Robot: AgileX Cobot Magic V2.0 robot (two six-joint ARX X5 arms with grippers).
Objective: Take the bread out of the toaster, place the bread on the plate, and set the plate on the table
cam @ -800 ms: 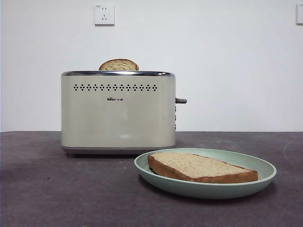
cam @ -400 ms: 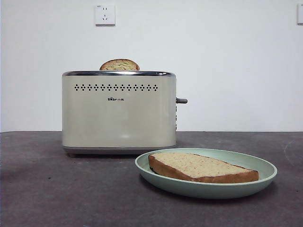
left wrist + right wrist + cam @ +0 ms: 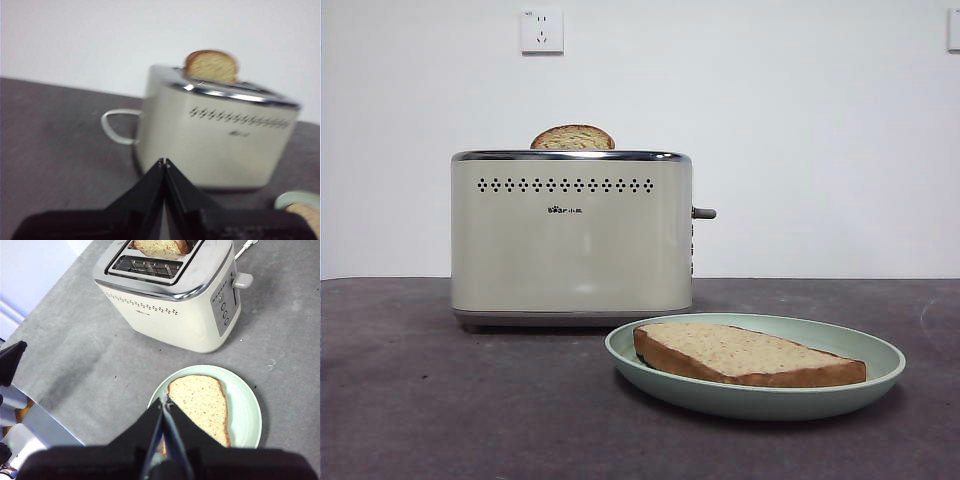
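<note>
The bread (image 3: 740, 352) lies flat in the pale green plate (image 3: 886, 362), which rests on the table (image 3: 420, 400) in front of and to the right of the cream toaster (image 3: 570, 250). A second, dome-topped slice (image 3: 572, 138) sticks up from the toaster's rear slot. Neither gripper shows in the front view. My right gripper (image 3: 165, 401) is shut and empty, high above the plate (image 3: 245, 410) and the bread (image 3: 200, 402). My left gripper (image 3: 164, 162) is shut and empty, apart from the toaster (image 3: 215, 135), facing its front left corner.
The toaster's side lever (image 3: 703, 213) points right. Its white cable (image 3: 117, 127) loops on the table behind its left end. A wall socket (image 3: 541, 30) is on the white wall. The table's edge and a metal frame (image 3: 30, 430) show in the right wrist view.
</note>
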